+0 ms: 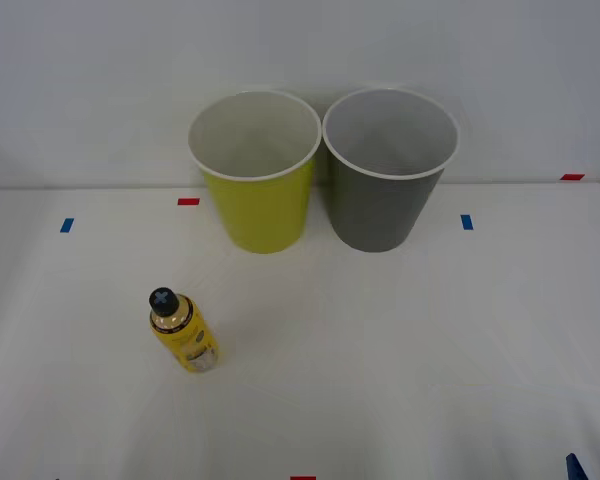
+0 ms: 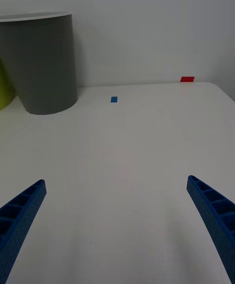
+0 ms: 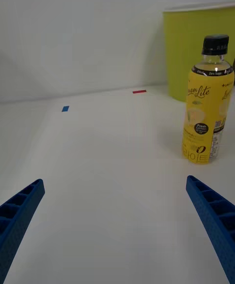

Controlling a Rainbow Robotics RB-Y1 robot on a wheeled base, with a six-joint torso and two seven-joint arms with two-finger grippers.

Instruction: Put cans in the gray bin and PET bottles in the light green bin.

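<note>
Bottle [image 1: 183, 337] stands upright on white table [image 1: 430, 340], left of centre, near side of bins, well apart from both. Black cap on, yellow label facing left wrist camera. Green bin [image 1: 257, 172] and gray bin [image 1: 388, 170] stand side by side at table's far edge, rims touching or nearly so, green on left. Left gripper [image 3: 116, 225]: jaws spread wide, nothing between, low over table, bottle ahead and off to one side. Right gripper [image 2: 116, 225]: jaws spread wide, empty, gray bin beyond.
</note>
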